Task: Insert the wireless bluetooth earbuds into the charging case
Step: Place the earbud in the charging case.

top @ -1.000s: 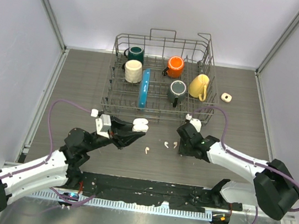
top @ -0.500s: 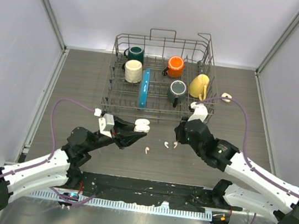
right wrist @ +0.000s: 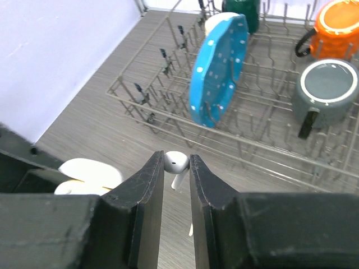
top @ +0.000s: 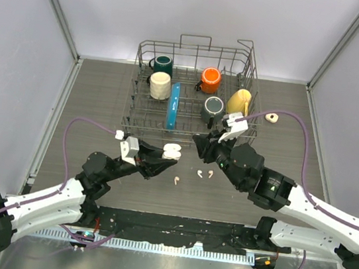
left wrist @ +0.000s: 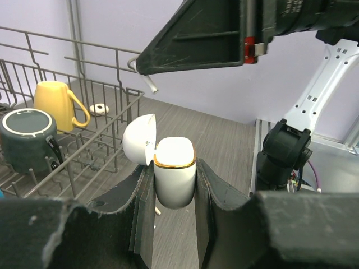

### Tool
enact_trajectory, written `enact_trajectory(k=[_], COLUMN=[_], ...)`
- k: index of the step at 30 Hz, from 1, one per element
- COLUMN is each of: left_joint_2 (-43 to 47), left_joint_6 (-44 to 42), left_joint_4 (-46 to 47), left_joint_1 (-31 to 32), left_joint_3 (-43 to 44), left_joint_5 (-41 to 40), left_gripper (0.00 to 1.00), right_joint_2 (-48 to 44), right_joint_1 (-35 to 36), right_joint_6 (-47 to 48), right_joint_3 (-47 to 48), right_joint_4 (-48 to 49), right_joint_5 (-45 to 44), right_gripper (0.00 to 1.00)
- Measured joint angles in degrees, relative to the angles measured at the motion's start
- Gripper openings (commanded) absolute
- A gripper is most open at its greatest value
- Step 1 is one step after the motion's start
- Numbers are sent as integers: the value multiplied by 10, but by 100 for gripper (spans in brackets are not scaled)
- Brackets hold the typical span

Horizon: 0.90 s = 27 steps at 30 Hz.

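One earbud (right wrist: 174, 165) clamped stem-down in the right tool (right wrist: 175, 162), hovering at 2 o'clock of the charging case (left wrist: 174, 176) in the top view. Three more earbuds (top: 199, 174) loose on the table (top: 104, 97), at 6 o'clock of the dish rack (top: 159, 43), between the two arms. Left tool (left wrist: 174, 168) clamped on the charging case's body, lid open, raised off the table.

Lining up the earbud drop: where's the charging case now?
Top view, left of centre: the charging case, lid open, is clamped in the left gripper just before the dish rack; the right gripper holds an earbud to its right.
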<state>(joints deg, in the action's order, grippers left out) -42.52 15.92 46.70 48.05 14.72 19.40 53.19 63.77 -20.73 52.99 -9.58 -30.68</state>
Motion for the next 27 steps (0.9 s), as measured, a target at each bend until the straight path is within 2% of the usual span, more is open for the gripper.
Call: enact_trajectory(k=[15,27], left_joint_2=[-10,-19], left_joint_6=[0,0], left_joint_4=[2,4], left_joint_1=[0,0], left_joint_3=[2,10], left_joint_5=[1,1], left_gripper=[0,0], right_joint_2=[23,36], right_joint_1=[134,149], right_joint_6=[100,101], right_joint_3=[0,-12], right_joint_4=[114,135], right_joint_5=[-68,-93], right_gripper=[1,1])
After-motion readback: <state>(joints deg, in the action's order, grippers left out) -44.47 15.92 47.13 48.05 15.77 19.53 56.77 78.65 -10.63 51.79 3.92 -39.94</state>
